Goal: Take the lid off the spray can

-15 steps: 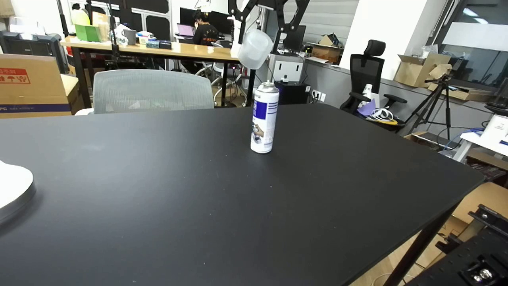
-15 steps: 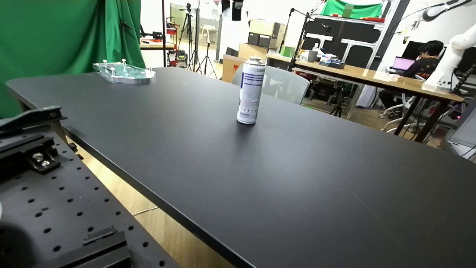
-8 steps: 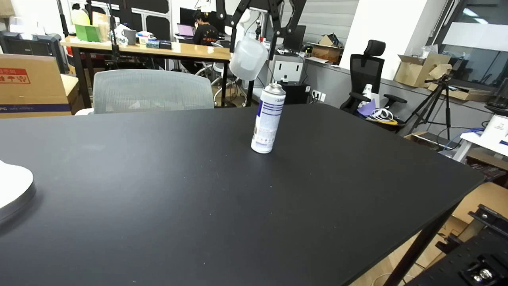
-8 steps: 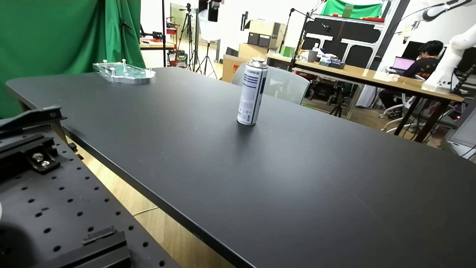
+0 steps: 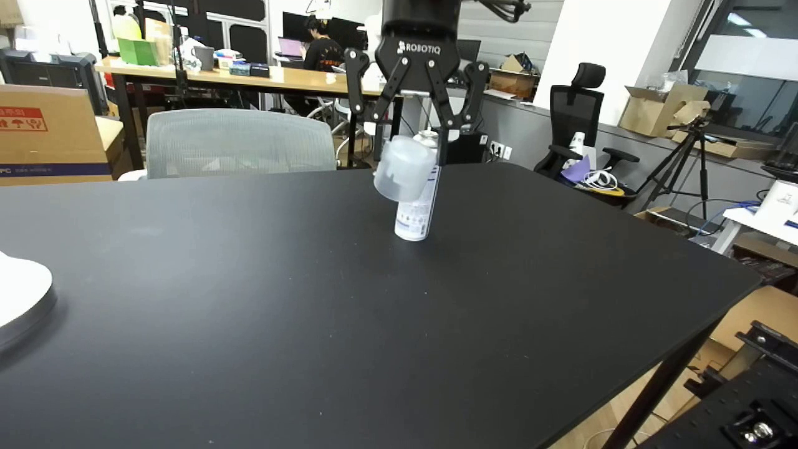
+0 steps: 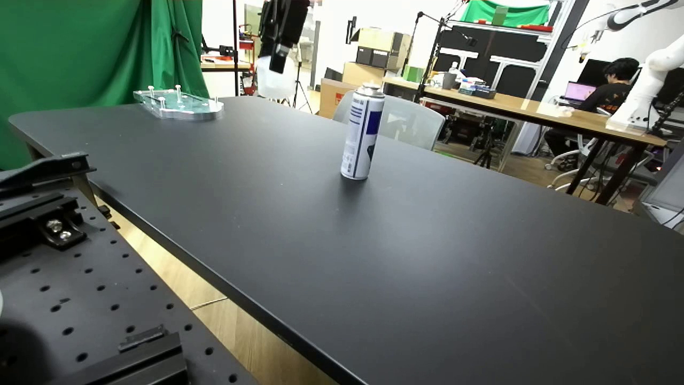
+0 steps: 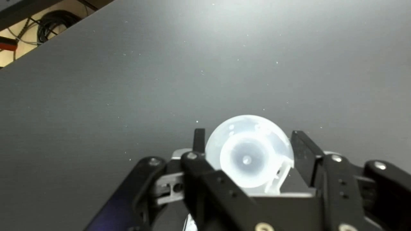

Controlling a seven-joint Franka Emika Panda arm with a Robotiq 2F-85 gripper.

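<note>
The lid (image 5: 402,178) is a translucent whitish cap, held tilted between the fingers of my gripper (image 5: 410,154). In the wrist view the lid (image 7: 244,125) sits between the two black fingertips of the gripper (image 7: 248,141). In an exterior view the lid (image 6: 273,79) hangs under the gripper (image 6: 278,60), above the table and apart from the can. The spray can (image 6: 360,133), white with a blue label, stands uncapped on the table, leaning slightly. In an exterior view the lid and a finger hide the upper part of the can (image 5: 413,219).
The black table (image 5: 280,324) fills the foreground. A clear plate with posts (image 6: 181,107) lies at its far corner. A white rounded object (image 5: 22,290) is at an edge. A grey chair (image 5: 240,143) stands behind the table. A perforated black plate (image 6: 101,321) borders it.
My gripper has come down with the lid, and moved left in an exterior view. The can has turned about its axis and leans more than a second ago, its base in the same place.
</note>
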